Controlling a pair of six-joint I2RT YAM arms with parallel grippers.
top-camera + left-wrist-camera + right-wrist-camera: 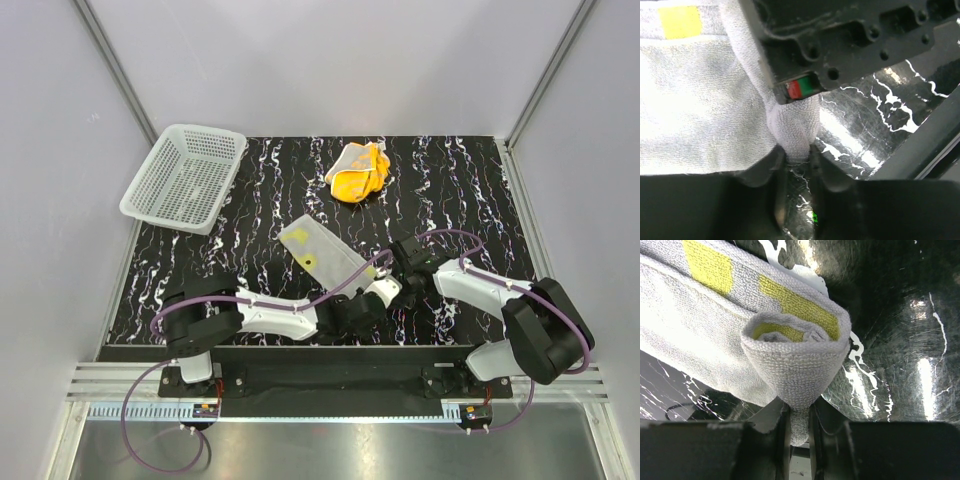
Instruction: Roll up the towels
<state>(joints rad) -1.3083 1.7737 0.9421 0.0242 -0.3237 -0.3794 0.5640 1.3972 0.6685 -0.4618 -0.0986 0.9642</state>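
A pale towel (320,255) with yellow patches lies flat and slanted in the middle of the table. Its near right end is curled into a small roll (795,355). My right gripper (799,425) is shut on the bottom of that roll. My left gripper (797,155) pinches a fold of the same towel (700,110) right beside it, jaws shut on the cloth. In the top view both grippers meet at the towel's near right corner, the left (375,290) and the right (402,262). The orange towel (358,172) lies crumpled at the back, untouched.
A white mesh basket (185,178) sits at the back left corner, partly over the table's edge. Grey walls enclose the black marbled table (470,190) on three sides. The right arm's black body (850,40) hangs close above my left fingers.
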